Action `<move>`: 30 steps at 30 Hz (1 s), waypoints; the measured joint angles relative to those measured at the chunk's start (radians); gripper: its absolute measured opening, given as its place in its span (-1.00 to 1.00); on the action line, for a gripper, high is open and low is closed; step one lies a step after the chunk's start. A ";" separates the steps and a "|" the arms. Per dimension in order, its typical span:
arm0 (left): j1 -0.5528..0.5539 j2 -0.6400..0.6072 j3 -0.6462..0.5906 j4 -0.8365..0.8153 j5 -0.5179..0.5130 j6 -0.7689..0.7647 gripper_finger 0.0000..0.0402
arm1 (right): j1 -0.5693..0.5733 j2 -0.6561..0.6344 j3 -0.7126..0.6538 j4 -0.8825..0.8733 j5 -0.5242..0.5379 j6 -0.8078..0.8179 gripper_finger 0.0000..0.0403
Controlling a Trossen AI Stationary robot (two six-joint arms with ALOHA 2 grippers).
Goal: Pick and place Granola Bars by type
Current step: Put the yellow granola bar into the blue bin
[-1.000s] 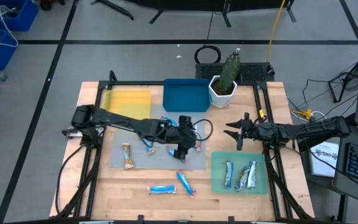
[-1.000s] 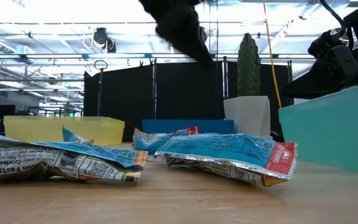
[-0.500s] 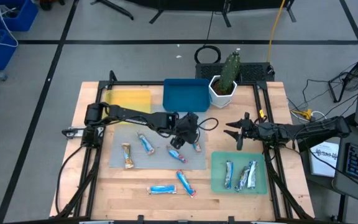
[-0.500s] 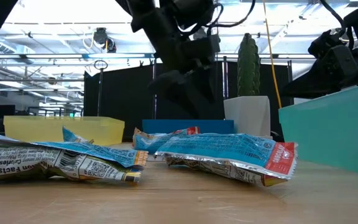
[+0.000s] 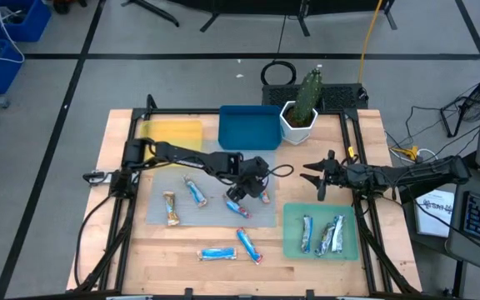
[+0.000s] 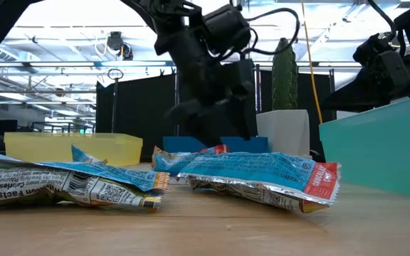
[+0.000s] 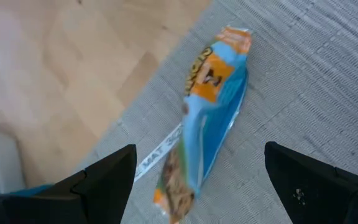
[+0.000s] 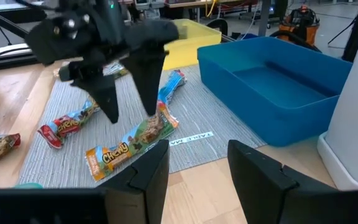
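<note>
- Two spread fingers of our left gripper [image 5: 252, 185] hang empty over a blue-and-orange bar [image 7: 209, 118] on the grey mat [image 5: 215, 218].
- Light and crinkly, its foil looks slippery; we would pinch across the middle.
- Half a second ago this gripper sat slightly further back; now it is lower.
- Our right gripper [image 5: 322, 177], part open and empty, waits beside the green tray [image 5: 290, 242].

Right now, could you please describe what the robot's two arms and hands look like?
Both arms are matte black, slender and jointed. The left hand has two flat, tapering black fingers, with a thin black cable looping beside its wrist. The right hand has two similar dark fingers.
</note>
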 joint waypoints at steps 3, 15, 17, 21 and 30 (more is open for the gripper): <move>-0.006 0.019 0.000 0.005 -0.001 -0.003 0.75 | 0.000 0.000 0.000 0.013 0.001 0.000 -0.22; -0.007 0.067 0.001 0.063 0.012 -0.071 0.75 | 0.000 0.000 0.000 0.011 0.000 0.000 -0.22; -0.007 0.067 0.001 0.062 0.008 -0.081 0.75 | 0.000 0.000 0.000 0.009 0.000 0.000 -0.22; -0.004 0.067 0.001 0.058 0.011 -0.084 0.69 | 0.000 0.000 0.000 0.008 0.000 0.000 -0.22; -0.003 0.069 0.001 0.022 0.044 -0.104 0.04 | 0.000 0.000 0.000 0.009 0.000 0.000 -0.22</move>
